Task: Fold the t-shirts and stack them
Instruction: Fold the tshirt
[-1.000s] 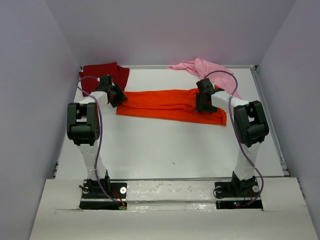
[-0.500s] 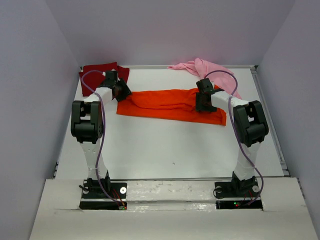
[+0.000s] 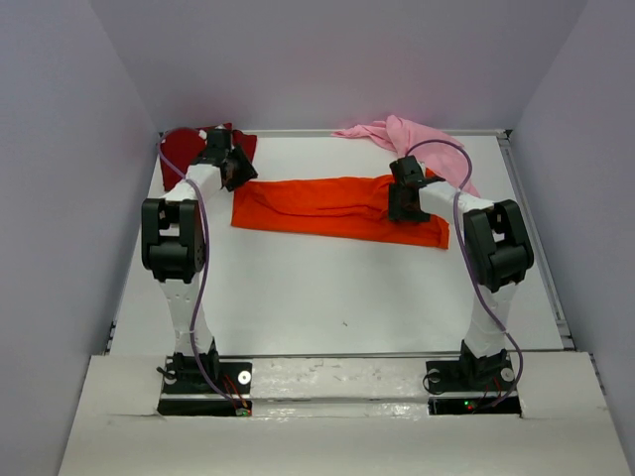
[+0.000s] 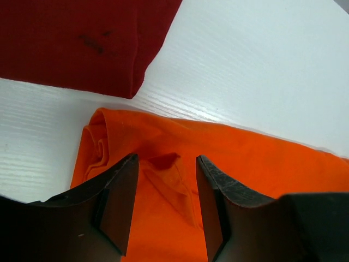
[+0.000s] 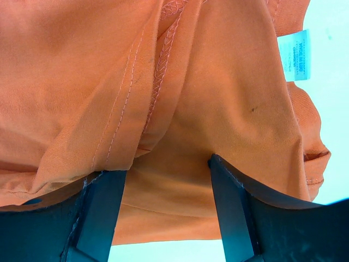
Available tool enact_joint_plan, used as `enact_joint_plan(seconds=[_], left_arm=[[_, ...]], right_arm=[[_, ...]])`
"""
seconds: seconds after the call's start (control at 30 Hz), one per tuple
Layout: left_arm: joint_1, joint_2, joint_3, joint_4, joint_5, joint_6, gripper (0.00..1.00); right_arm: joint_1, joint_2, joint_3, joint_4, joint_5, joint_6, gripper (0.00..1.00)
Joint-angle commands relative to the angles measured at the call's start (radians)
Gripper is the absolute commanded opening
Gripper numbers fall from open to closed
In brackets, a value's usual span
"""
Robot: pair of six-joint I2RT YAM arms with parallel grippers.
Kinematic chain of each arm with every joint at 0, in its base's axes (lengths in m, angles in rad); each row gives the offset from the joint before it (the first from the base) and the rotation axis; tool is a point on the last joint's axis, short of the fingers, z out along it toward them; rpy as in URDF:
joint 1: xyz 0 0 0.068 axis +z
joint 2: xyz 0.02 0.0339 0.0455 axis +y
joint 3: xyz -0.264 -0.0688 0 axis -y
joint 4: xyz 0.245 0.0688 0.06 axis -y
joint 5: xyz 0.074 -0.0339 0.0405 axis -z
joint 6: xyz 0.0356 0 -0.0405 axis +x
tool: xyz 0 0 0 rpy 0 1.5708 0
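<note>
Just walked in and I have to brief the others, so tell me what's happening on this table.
Two robot arms are working on the orange t-shirt, which lies as a long band across the table. The left gripper hangs open over its left end, holding nothing. The right gripper is open low over its right end. The dark red t-shirt lies flat in the far left corner, seemingly folded. The pink t-shirt is crumpled at the far edge. Nothing is stacked yet.
</note>
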Motion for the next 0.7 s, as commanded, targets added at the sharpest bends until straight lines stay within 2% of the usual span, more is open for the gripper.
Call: enact_joint_plan(seconds=[0.0, 0.1, 0.23, 0.33, 0.53, 0.67], left_arm=[[0.001, -0.051, -0.002, -0.004, -0.013, 0.006, 0.55], [-0.010, -0.119, -0.041, 0.025, 0.050, -0.043, 0.55], [-0.048, -0.134, -0.048, 0.033, 0.145, -0.083, 0.55], [-0.068, -0.189, -0.090, 0.056, 0.149, -0.078, 0.54], [-0.072, -0.330, -0.067, -0.053, 0.029, 0.064, 0.54], [-0.073, -0.416, -0.126, -0.065, -0.057, 0.127, 0.55]], right_arm=[[0.010, -0.032, -0.026, 0.029, 0.006, -0.006, 0.68], [0.010, -0.029, -0.021, 0.029, -0.002, -0.006, 0.68], [0.010, -0.036, -0.021, 0.037, -0.046, -0.014, 0.68], [0.030, -0.070, -0.018, 0.060, -0.105, -0.037, 0.69], [0.073, -0.092, 0.057, 0.076, -0.247, -0.066, 0.70], [0.106, -0.040, 0.172, 0.045, -0.327, -0.066, 0.72]])
